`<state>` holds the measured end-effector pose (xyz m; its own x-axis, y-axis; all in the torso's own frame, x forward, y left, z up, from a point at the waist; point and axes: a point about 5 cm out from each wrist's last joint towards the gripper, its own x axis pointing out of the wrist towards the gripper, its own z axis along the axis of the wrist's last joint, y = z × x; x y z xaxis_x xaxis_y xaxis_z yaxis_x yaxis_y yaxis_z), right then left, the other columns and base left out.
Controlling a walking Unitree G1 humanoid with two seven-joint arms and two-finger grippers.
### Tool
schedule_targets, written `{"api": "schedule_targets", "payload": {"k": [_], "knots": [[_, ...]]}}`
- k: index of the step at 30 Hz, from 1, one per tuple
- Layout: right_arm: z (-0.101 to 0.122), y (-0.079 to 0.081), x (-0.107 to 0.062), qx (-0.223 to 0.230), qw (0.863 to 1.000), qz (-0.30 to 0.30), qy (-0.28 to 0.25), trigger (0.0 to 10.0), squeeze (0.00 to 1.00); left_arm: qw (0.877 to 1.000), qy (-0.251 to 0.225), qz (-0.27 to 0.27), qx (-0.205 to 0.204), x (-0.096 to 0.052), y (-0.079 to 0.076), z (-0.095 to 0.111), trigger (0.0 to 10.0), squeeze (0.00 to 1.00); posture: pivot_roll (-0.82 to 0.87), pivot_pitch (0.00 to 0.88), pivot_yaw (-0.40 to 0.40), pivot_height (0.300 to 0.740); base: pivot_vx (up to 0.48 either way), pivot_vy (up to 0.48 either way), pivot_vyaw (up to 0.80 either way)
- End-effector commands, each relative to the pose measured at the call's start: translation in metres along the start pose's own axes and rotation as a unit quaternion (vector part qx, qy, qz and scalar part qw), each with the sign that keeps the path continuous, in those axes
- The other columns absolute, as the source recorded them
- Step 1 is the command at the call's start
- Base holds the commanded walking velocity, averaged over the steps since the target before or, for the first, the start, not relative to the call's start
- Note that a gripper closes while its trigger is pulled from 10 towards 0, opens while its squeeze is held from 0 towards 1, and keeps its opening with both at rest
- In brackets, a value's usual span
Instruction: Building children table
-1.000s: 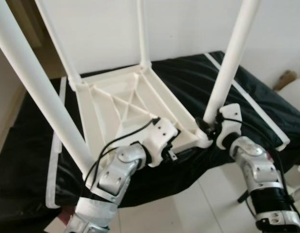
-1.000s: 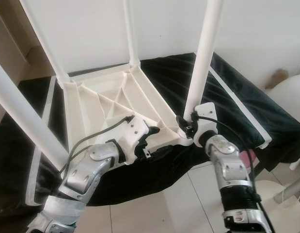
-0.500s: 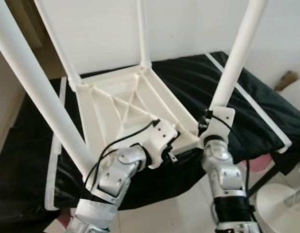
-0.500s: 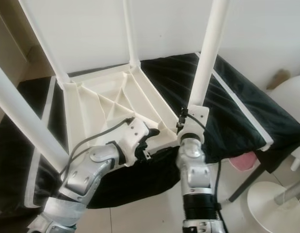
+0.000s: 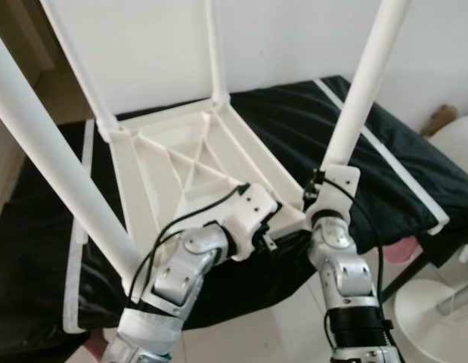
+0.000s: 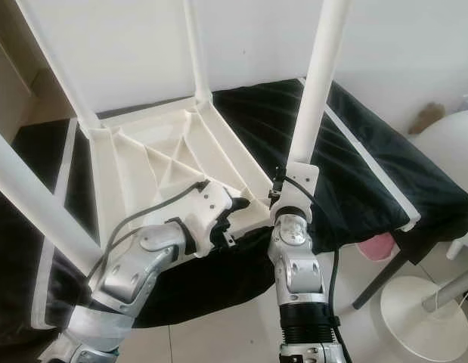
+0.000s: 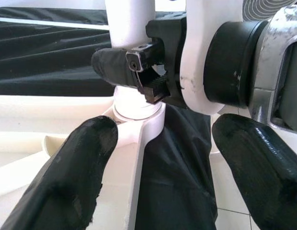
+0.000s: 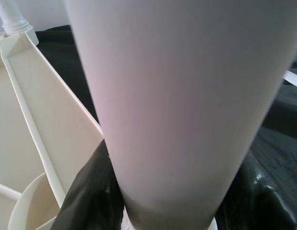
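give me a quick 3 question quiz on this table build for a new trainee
1. True or false: the tabletop lies upside down on the black cloth, legs pointing up.
2. Which end effector is closed around the near right leg?
A. the left end effector
B. the right end effector
C. neither
3. Fill in: the left end effector's fingers are ____, near the corner socket where that leg enters the tabletop.

Key
1. True.
2. B: in the left wrist view its black fingers clamp the leg just above the socket.
3. Open, with one finger at the tabletop's edge and the other out over the cloth.
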<state>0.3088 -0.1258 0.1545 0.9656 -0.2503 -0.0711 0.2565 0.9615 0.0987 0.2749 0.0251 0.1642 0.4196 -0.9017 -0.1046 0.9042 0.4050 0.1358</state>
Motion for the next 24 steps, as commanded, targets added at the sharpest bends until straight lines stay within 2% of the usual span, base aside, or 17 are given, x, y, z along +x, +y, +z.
{"api": "schedule_targets", "payload": {"k": [1, 2, 7, 9, 10, 12, 13, 15, 16, 18, 19, 24], "knots": [[-0.014, 0.006, -0.005, 0.026, 0.999, 0.012, 0.038, 10.0, 0.00, 1.000, 0.006, 0.029, -0.006, -0.002, 0.003, -0.003, 10.0, 0.00, -0.07, 0.000, 0.056, 0.740, 0.000, 0.000, 0.00], [-0.011, 0.008, -0.005, 0.033, 0.999, 0.023, 0.031, 10.0, 1.00, 1.000, 0.005, 0.028, -0.007, -0.002, 0.002, -0.003, 10.0, 0.00, -0.07, 0.000, 0.054, 0.740, 0.000, 0.000, 0.00], [0.001, 0.008, -0.008, 0.046, 0.998, 0.052, -0.012, 10.0, 1.00, 1.000, 0.005, 0.025, -0.009, 0.000, 0.000, -0.003, 10.0, 0.00, -0.07, 0.000, 0.055, 0.740, 0.000, 0.000, 0.00], [0.003, 0.004, -0.008, 0.059, 0.996, 0.060, -0.020, 10.0, 1.00, 1.000, 0.004, 0.025, -0.009, 0.000, -0.001, -0.003, 10.0, 0.00, -0.07, 0.000, 0.053, 0.740, 0.000, 0.000, 0.00], [0.002, -0.004, -0.006, 0.061, 0.994, 0.090, -0.030, 10.0, 1.00, 1.000, 0.005, 0.026, -0.008, 0.000, 0.001, -0.002, 10.0, 0.00, -0.07, 0.000, 0.053, 0.740, 0.000, 0.000, 0.00], [0.002, -0.004, -0.006, 0.061, 0.994, 0.090, -0.030, 10.0, 1.00, 1.000, 0.005, 0.026, -0.008, 0.000, 0.001, -0.002, 10.0, 0.00, -0.07, 0.000, 0.053, 0.740, 0.000, 0.000, 0.00], [0.003, -0.014, -0.005, 0.058, 0.991, 0.116, -0.040, 10.0, 1.00, 1.000, 0.005, 0.028, -0.007, -0.001, 0.002, -0.002, 10.0, 0.00, -0.07, 0.000, 0.054, 0.740, 0.000, 0.000, 0.00], [0.004, -0.037, -0.002, 0.023, 0.981, 0.182, -0.059, 10.0, 1.00, 1.000, 0.006, 0.030, -0.004, -0.003, 0.005, -0.003, 10.0, 0.00, -0.07, 0.000, 0.055, 0.740, 0.000, 0.000, 0.00], [0.004, -0.047, 0.000, 0.017, 0.978, 0.200, -0.057, 10.0, 0.62, 1.000, 0.007, 0.030, -0.003, -0.003, 0.006, -0.003, 10.0, 0.00, -0.08, 0.000, 0.057, 0.740, 0.000, 0.000, 0.00], [0.005, -0.052, 0.002, 0.015, 0.976, 0.210, -0.055, 10.0, 0.62, 1.000, 0.007, 0.031, -0.003, -0.003, 0.006, -0.003, 10.0, 0.00, -0.08, 0.000, 0.057, 0.740, 0.000, 0.000, 0.00], [0.006, -0.056, 0.003, 0.011, 0.975, 0.217, -0.055, 10.0, 0.00, 1.000, 0.007, 0.030, -0.002, -0.003, 0.007, -0.003, 10.0, 0.00, -0.08, 0.000, 0.058, 0.740, 0.000, 0.000, 0.00], [0.011, -0.064, 0.008, -0.032, 0.962, 0.263, -0.060, 10.0, 0.00, 1.000, 0.006, 0.027, -0.001, -0.001, 0.005, -0.002, 10.0, 0.00, -0.08, 0.000, 0.061, 0.740, 0.000, 0.000, 0.00]]}}
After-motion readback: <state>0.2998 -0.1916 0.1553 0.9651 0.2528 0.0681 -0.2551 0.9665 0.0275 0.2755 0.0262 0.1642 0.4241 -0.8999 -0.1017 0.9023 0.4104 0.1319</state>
